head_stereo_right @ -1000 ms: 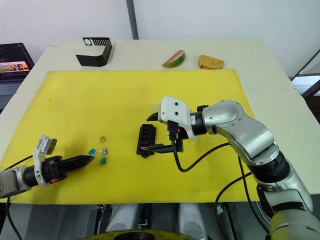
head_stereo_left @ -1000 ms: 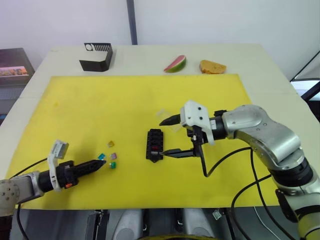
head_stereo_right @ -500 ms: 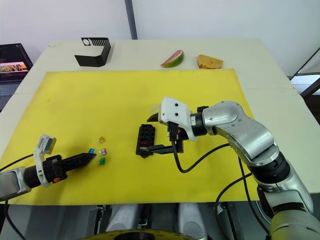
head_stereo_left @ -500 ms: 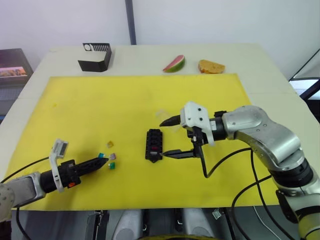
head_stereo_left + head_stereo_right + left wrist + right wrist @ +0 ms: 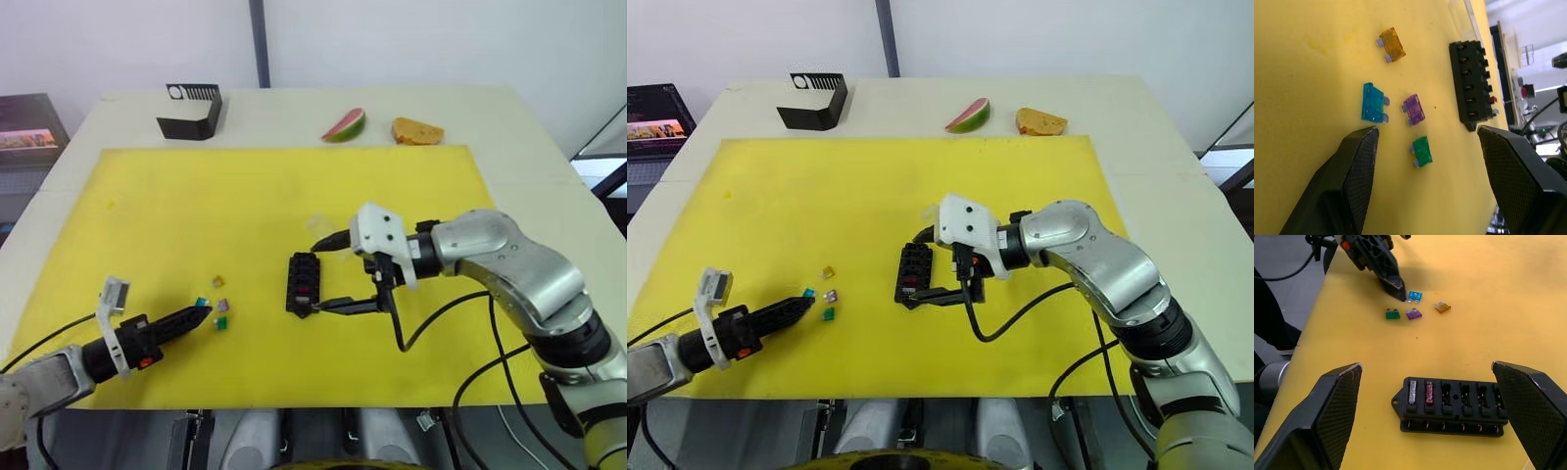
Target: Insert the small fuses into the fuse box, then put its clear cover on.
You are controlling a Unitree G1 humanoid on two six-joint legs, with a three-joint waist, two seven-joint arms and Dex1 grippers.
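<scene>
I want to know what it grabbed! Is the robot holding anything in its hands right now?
Nothing. The left gripper and right gripper are both open and empty.

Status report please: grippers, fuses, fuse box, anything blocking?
Left gripper open, at four loose fuses. Right gripper open, straddling fuse box; two fuses seated, other slots empty. Nothing blocking.

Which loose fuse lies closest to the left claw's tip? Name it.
The blue fuse. It lies just off the left claw, ahead of the purple and green ones; the orange one is farthest.
</scene>
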